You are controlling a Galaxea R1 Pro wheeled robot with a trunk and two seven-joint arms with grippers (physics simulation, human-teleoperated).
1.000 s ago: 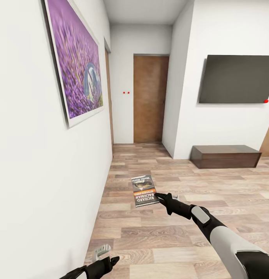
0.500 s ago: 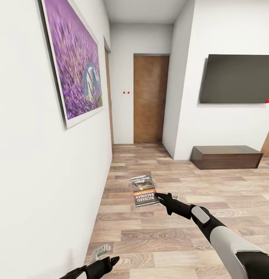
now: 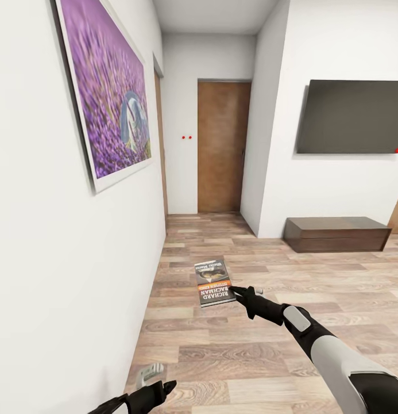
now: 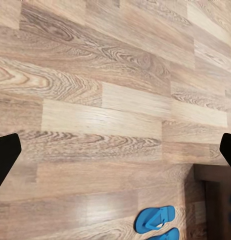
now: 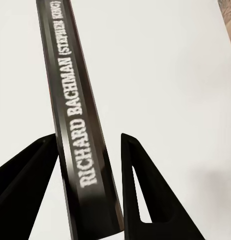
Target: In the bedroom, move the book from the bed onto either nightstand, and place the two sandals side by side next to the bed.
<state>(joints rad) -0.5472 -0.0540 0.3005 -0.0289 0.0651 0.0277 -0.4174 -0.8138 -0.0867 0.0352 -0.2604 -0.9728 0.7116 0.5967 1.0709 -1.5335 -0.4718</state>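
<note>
From the head camera, the right gripper (image 3: 236,292) reached forward over the wooden floor (image 3: 279,345) and held the book (image 3: 213,282) by its near corner, the cover facing up and roughly level in the air, its orange-red band toward the robot. A purple flower picture (image 3: 109,92) hung on the white wall at the left, a brown door (image 3: 221,146) closed the end of the corridor, and a dark screen (image 3: 351,117) hung above a long low cabinet (image 3: 335,233) at the right. The left gripper (image 3: 150,376) hung low beside the left wall. In the left wrist view, its dark fingertips (image 4: 5,157) stood wide apart with nothing between them, above floorboards where the two sandals (image 4: 154,220) lay close together (one cut off at the frame edge). In the right wrist view, the black fingers (image 5: 145,195) were closed on the book's spine, lettered "RICHARD BACHMAN".
</note>
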